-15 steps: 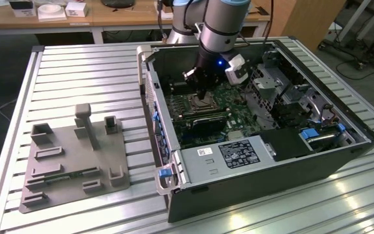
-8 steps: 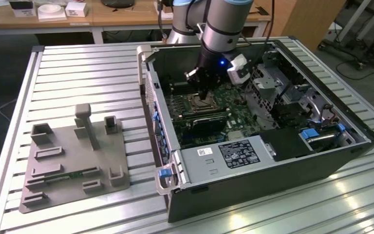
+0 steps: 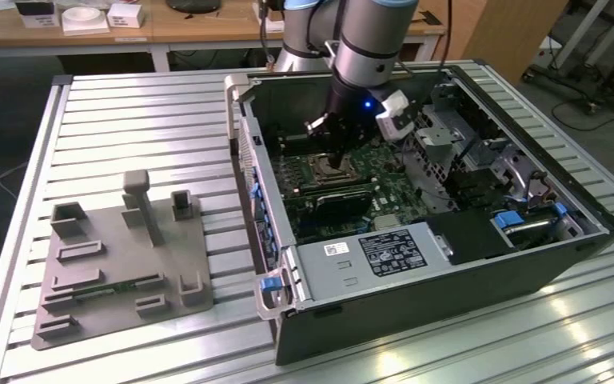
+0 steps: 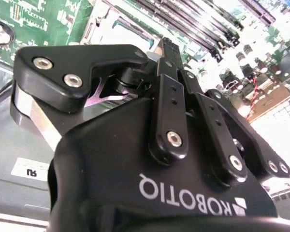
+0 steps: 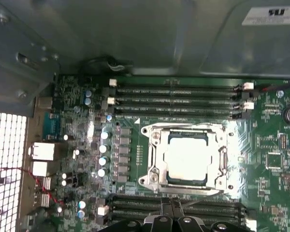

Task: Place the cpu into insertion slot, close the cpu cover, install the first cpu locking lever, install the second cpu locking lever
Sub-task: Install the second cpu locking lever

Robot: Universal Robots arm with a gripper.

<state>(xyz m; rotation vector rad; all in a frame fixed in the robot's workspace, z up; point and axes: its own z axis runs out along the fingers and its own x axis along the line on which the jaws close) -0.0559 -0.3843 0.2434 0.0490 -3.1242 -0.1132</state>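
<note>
The cpu [image 5: 186,155] lies in the insertion slot [image 5: 152,180], its silvery top showing through the window of the cpu cover [image 5: 154,153], which lies flat over it. In the first wrist view my gripper [image 5: 171,212] sits just past the slot's edge, over the nearby memory slots, with its black fingers pressed together and nothing visible between them. In the exterior view the gripper [image 3: 334,166] points down into the open computer case, right at the insertion slot [image 3: 312,170]. The second wrist view shows the gripper [image 4: 167,48] from behind, its body hiding most of the slot.
Long black memory slots [image 5: 176,96] run on both sides of the socket. A grey box with a white label [image 3: 376,252] sits at the case's near end. The case walls [image 3: 245,144] enclose the board. A grey fixture plate [image 3: 115,264] lies on the slatted table at the exterior view's left.
</note>
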